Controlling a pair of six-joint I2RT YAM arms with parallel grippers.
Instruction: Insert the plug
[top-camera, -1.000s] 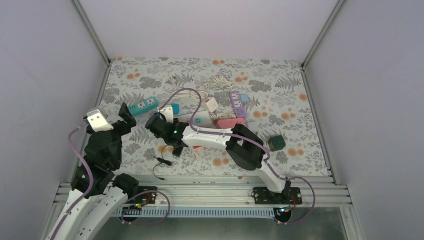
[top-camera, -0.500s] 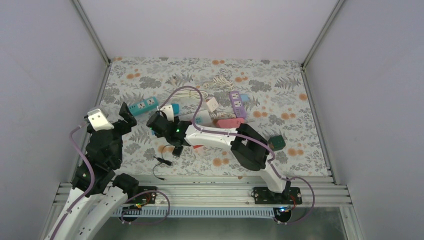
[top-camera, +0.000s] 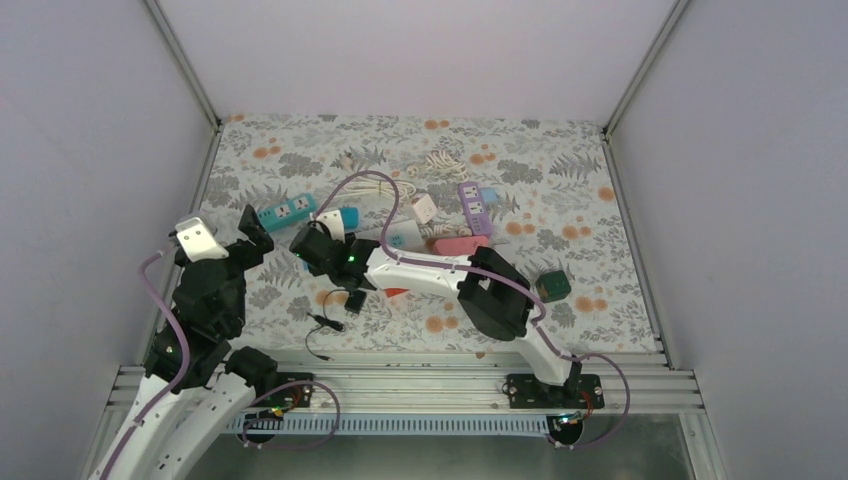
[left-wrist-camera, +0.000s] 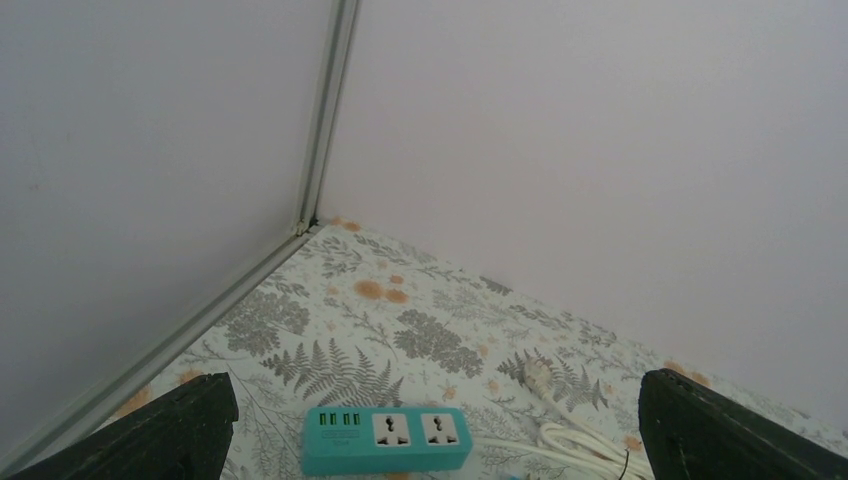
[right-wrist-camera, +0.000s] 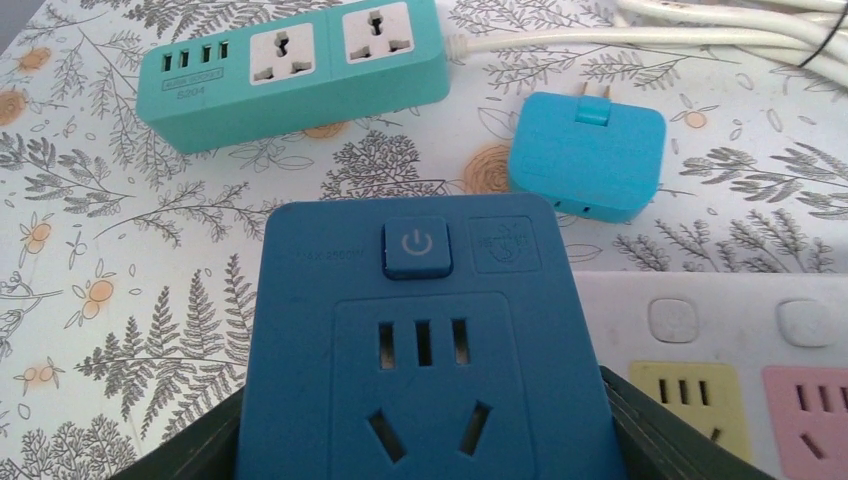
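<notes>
My right gripper (right-wrist-camera: 425, 445) is shut on a dark blue socket adapter (right-wrist-camera: 425, 340) with a power button, held low over the mat. In the top view this gripper (top-camera: 312, 243) is left of centre. A teal power strip (right-wrist-camera: 290, 65) with two sockets and USB ports lies just ahead of it, also seen from above (top-camera: 287, 211) and in the left wrist view (left-wrist-camera: 388, 438). A light blue plug adapter (right-wrist-camera: 588, 158) with folded prongs lies to its right. My left gripper (left-wrist-camera: 445, 435) is open and empty, just left of the teal strip (top-camera: 255, 230).
A white strip with yellow and pink sockets (right-wrist-camera: 720, 340) lies by the right gripper. Purple strip (top-camera: 474, 203), pink strip (top-camera: 460, 245), white cable bundle (top-camera: 440, 160) and a dark green cube (top-camera: 552, 286) lie further right. A thin black cable (top-camera: 325, 322) lies near the front edge.
My right gripper has shifted slightly left and back with the dark blue adapter in it. The left arm has barely moved.
</notes>
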